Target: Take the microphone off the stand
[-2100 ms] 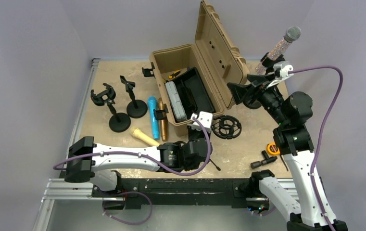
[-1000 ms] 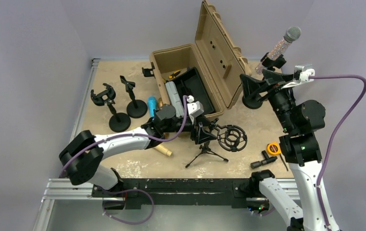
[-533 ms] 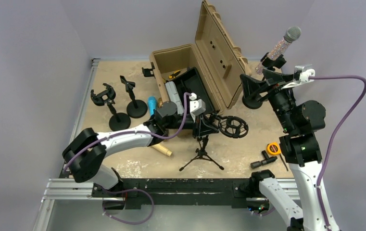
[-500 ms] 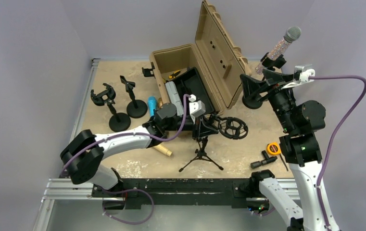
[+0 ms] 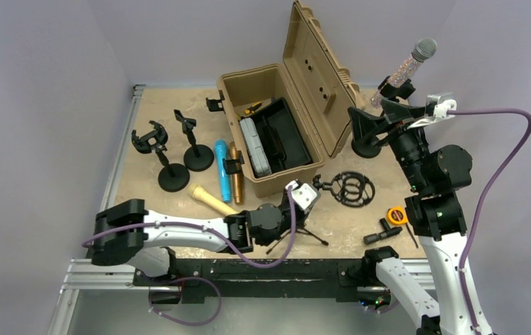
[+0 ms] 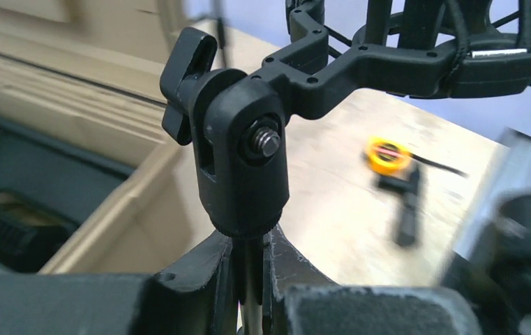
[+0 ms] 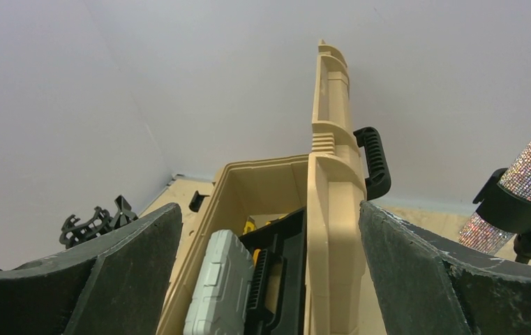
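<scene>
Desk (image 5: 151, 112), left to right. Two black desk stands (image 5: 171, 174), far left. Three loose microphones (image 5: 221, 169), blue, gold and cream, lying beside the open tan case (image 5: 315, 63). Left hand (image 6: 252, 276): clamped tight on the thin post of a tripod stand (image 5: 297, 234), just under its shock mount (image 5: 351, 188). Right hand (image 7: 269, 209): spread wide, holding nothing. Glitter microphone (image 5: 409, 63): tilted, seated in its stand's clip (image 5: 396, 89), far right rear, beyond the right hand.

Glittery microphone (image 5: 410, 64) tilted in its stand (image 5: 397, 89), far right. Right gripper (image 5: 376, 120) spread wide just beside stand. Left gripper (image 5: 298, 201) low at tripod (image 5: 297, 234), near tan case (image 5: 276, 132).
</scene>
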Action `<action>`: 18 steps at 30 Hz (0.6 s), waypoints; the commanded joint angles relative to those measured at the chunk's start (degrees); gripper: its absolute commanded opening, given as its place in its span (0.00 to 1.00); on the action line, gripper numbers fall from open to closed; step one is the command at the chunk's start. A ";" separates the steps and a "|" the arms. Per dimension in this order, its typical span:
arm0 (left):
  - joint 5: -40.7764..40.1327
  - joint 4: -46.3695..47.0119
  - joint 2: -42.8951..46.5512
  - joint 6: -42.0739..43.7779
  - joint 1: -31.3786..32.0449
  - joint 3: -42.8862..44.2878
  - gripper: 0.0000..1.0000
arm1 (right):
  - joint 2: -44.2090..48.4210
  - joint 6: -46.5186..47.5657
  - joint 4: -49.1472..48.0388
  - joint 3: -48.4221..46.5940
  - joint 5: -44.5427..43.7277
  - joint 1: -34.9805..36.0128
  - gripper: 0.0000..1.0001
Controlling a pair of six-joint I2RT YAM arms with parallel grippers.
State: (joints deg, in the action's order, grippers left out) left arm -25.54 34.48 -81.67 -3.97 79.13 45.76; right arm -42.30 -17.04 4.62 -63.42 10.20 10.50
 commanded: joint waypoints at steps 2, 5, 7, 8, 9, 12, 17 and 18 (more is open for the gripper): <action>-33.89 15.58 -10.31 17.20 -0.10 8.48 0.00 | 0.25 0.30 -3.16 -0.47 1.93 0.21 0.96; -41.05 28.86 -16.17 30.27 0.09 12.63 0.00 | 0.27 0.27 -3.21 -0.65 1.70 0.22 0.96; -43.03 40.05 -19.57 39.96 0.75 14.45 0.00 | 0.00 0.34 -3.15 -0.82 1.59 0.21 0.96; -43.74 44.97 -21.18 44.05 1.21 15.25 0.00 | -0.18 0.42 -3.21 -0.78 1.58 0.22 0.96; -43.95 46.65 -22.34 46.59 1.72 16.01 0.00 | -0.24 0.48 -3.30 -0.75 1.58 0.21 0.96; -43.24 46.04 -22.48 44.65 3.27 14.33 0.00 | -0.46 0.34 -3.95 -0.45 1.96 0.18 0.96; -18.43 5.56 -8.14 4.70 1.05 5.72 0.31 | -0.91 -0.03 -4.41 0.17 2.67 0.14 0.96; -13.49 -0.03 -5.93 -2.07 -0.93 5.62 0.35 | -0.93 -0.14 -4.37 0.21 2.70 0.21 0.96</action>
State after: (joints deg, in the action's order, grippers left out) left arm -59.94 58.54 -99.85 21.08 82.63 53.87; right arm -42.65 -17.06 3.01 -63.40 11.66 10.50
